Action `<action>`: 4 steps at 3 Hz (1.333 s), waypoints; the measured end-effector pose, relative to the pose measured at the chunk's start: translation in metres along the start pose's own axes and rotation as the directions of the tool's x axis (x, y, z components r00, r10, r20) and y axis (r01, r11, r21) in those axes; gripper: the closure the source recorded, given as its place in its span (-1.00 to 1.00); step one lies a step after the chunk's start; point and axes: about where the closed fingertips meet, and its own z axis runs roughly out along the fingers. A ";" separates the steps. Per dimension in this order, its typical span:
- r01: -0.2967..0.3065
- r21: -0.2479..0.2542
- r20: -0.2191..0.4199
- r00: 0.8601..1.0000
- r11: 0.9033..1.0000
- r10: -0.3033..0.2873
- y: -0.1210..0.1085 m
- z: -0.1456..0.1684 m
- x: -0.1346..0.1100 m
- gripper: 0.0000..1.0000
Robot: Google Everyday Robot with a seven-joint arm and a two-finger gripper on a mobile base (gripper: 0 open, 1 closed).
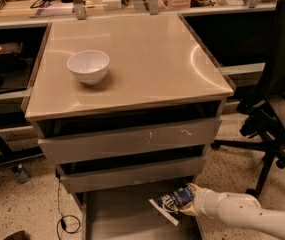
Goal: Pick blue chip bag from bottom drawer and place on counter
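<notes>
The blue chip bag (173,202) is dark blue with white lettering and a pale edge. It is held in my gripper, being lifted from the open bottom drawer (117,216), near the drawer's right side. My gripper (188,202) reaches in from the lower right on a white arm (247,216) and is at the bag's right end, holding it. The counter (142,59) is the glossy beige cabinet top above the two upper drawers.
A white bowl (88,66) stands on the counter's left part. A black office chair (277,114) stands to the right of the cabinet. A long wooden desk (57,4) with clutter runs behind. A cable (64,219) lies on the floor at left.
</notes>
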 end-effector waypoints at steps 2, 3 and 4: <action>0.043 0.062 -0.015 0.999 0.997 -0.042 -0.020 -0.051 -0.027 1.00; 0.063 0.062 -0.010 0.998 0.996 -0.062 -0.024 -0.054 -0.039 1.00; 0.095 0.060 -0.018 0.995 0.994 -0.094 -0.026 -0.079 -0.067 1.00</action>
